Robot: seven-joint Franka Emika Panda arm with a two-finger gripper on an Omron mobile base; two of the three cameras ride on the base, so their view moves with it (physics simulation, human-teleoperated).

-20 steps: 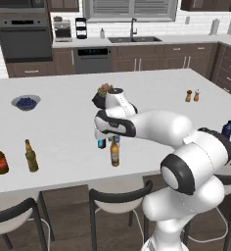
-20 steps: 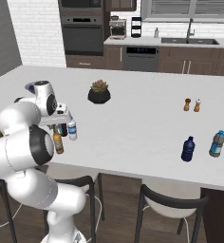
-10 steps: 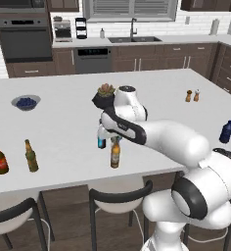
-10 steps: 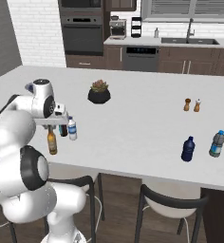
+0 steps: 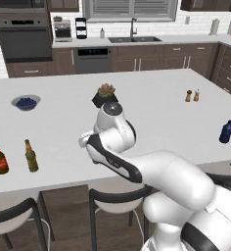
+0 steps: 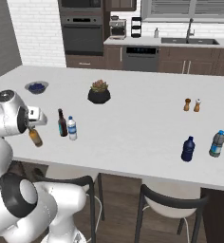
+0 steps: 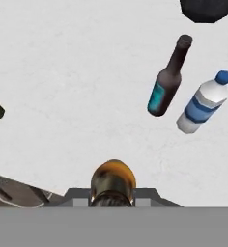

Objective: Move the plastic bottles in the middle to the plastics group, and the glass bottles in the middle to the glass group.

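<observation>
The white arm bends low over the counter (image 6: 133,137), its elbow folded back. The gripper (image 6: 33,127) points downward, its jaws closed on the amber bottle (image 6: 35,137), lifted above the counter.

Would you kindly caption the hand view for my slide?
Pincer shut on amber beer bottle; dark brown beer bottle and water bottle stand beyond.

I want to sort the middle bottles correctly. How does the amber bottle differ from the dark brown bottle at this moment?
The amber bottle hangs in the gripper, lifted off the counter; the dark brown bottle stands upright on it beside the water bottle. The amber bottle is light amber; the dark brown bottle is near black, with a blue label. Both are slim and long-necked.
</observation>
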